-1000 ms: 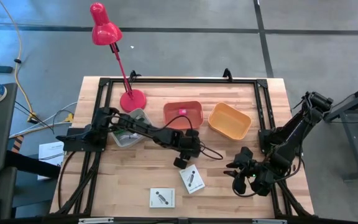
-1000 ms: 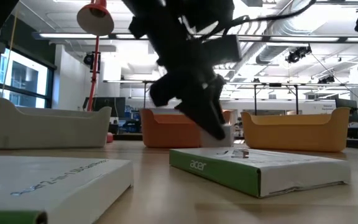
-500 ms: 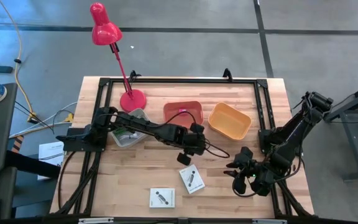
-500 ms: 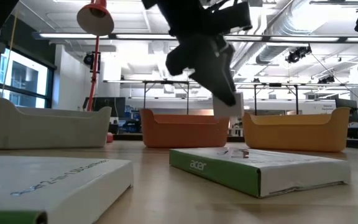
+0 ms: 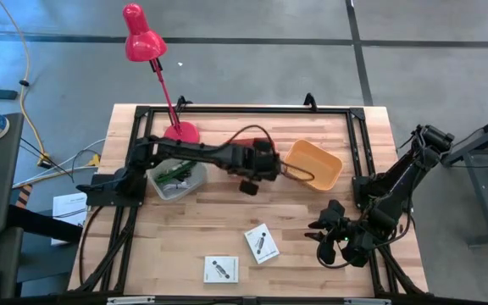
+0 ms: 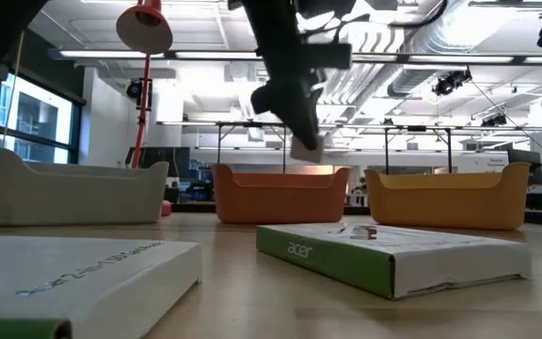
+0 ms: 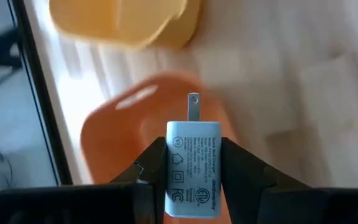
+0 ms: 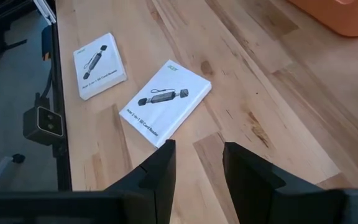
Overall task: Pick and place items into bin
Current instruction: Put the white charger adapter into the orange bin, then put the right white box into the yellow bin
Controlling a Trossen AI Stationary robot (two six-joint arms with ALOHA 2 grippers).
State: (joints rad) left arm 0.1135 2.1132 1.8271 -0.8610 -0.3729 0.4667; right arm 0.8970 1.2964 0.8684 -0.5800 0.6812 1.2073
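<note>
Table (image 5: 185,237) of pale wood is seen from above, with three bins in a row: a grey bin (image 5: 174,180), a red bin (image 6: 276,193) mostly hidden under the left arm, and a yellow bin (image 5: 313,164). The left gripper (image 7: 193,171) is held over the red bin, clamped on a white charger (image 7: 193,168). The right gripper (image 8: 197,163) is parked at the table's right edge, fingers parted and empty. Two white boxes (image 5: 261,244) are laid near the front edge.

"acer" on the green-edged box (image 6: 393,254) — "FC" mark on the white charger (image 7: 193,168)
</note>
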